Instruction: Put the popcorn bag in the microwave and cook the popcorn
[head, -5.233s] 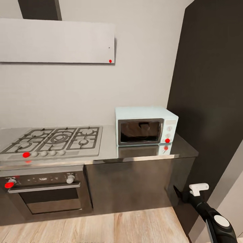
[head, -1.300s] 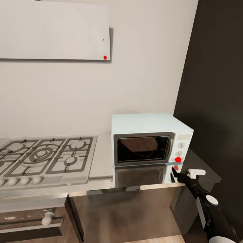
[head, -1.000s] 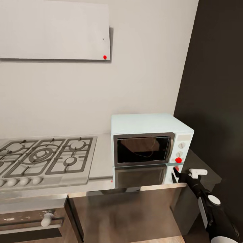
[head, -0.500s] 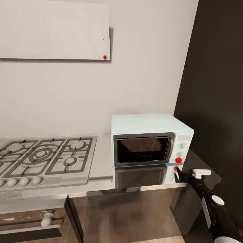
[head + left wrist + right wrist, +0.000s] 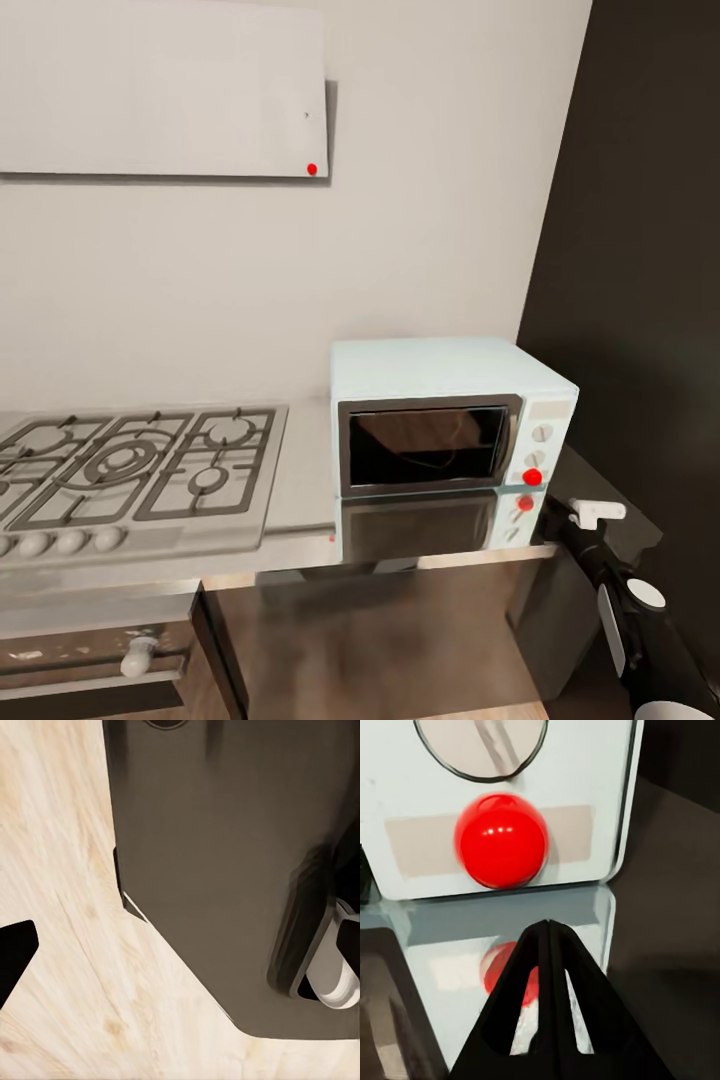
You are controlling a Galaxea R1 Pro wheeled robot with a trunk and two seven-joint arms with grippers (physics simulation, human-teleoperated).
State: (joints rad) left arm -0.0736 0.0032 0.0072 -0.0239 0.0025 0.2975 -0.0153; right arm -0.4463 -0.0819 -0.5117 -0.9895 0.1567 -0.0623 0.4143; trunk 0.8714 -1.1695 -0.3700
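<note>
— What are you seeing from the head camera?

— I'm looking at the microwave (image 5: 450,440) sitting on the countertop (image 5: 300,490), against the wall, just right of the hob (image 5: 130,470). Its door is closed and I'm seeing only dark glass with reflections. The red dot (image 5: 532,477) is showing at the lower right of its front, under the two pale knobs. I'm not picking out the popcorn bag anywhere in these views.

— And the right gripper?

— The right gripper (image 5: 552,510) is hanging just in front of the microwave's lower right corner, below the red dot. Through the right wrist camera I'm seeing its fingers (image 5: 547,1005) meeting in a single point, so they are pressed together with nothing between them. That tip is aiming at the grey surface where the red dot (image 5: 501,840) is mirrored, close under the real one. I can't tell whether it is touching anything.

— The left one?

— The left wrist camera is showing me pale wood floor (image 5: 60,945) and a dark panel (image 5: 225,870). Two black fingers are poking in, one at each side edge; that gripper is parted.
</note>
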